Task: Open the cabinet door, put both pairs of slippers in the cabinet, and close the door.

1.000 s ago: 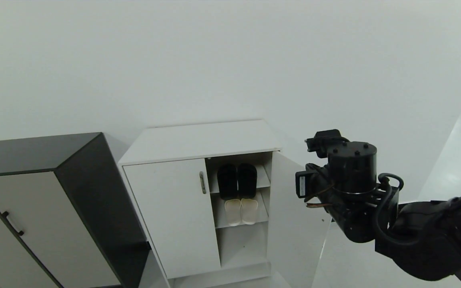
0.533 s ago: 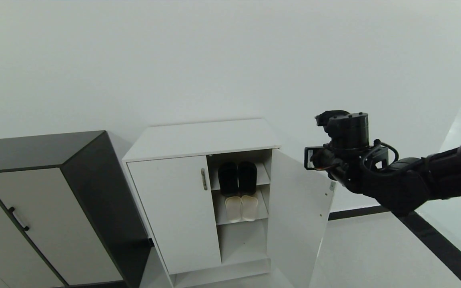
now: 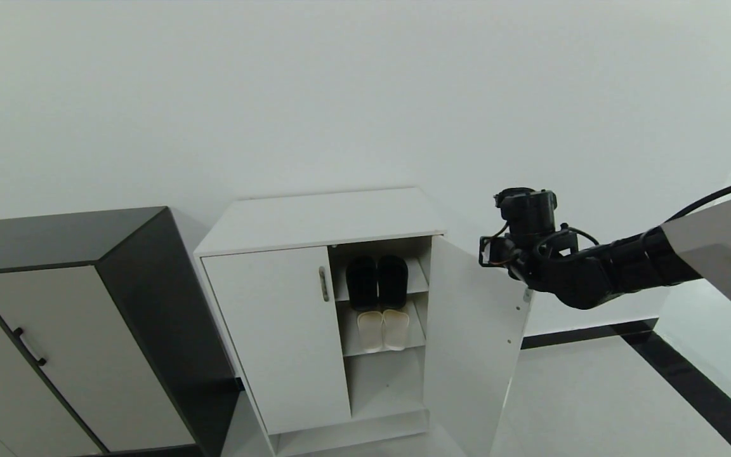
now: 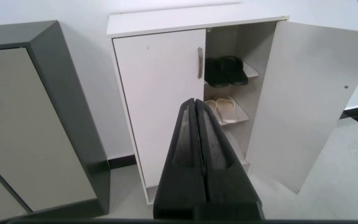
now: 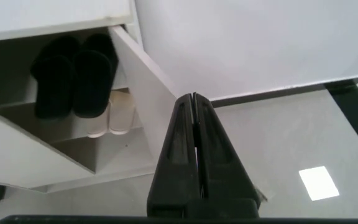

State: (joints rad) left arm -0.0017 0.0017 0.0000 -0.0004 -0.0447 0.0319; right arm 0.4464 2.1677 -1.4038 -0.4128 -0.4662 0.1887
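White cabinet (image 3: pixel 321 219) stands vs. the wall, 2 doors. Its right door (image 3: pixel 473 343) is swung open, well out from the front. The left door (image 3: pixel 276 336) is closed, w/ a vertical metal handle (image 3: pixel 323 284) near its inner edge.

Both slipper pairs are inside, in the open right half. The black slippers (image 3: pixel 376 281) sit on the top shelf, side by side, 1 end of each hanging over the shelf's front edge. The white slippers (image 3: pixel 382 329) sit on the shelf directly below, also side by side, lined up under the black pair.

Right arm (image 3: pixel 568 273) is stretched out at about the height of the cabinet top, wrist near the upper free corner of the open door, on the door's outer side. Right gripper (image 5: pixel 194 96) has its fingers pressed together, nothing between them. It's just beside the door's outer face; can't tell if touching.

Left gripper (image 4: pixel 194 101) is also pinched flat, holding nothing. It's well back from the cabinet, pointing at the closed left door.

A dark cabinet (image 3: pixel 137 304) w/ a light door stands just beside the white one on the robot's left. Black floor stripe (image 3: pixel 676 374) runs along the wall base on the right.
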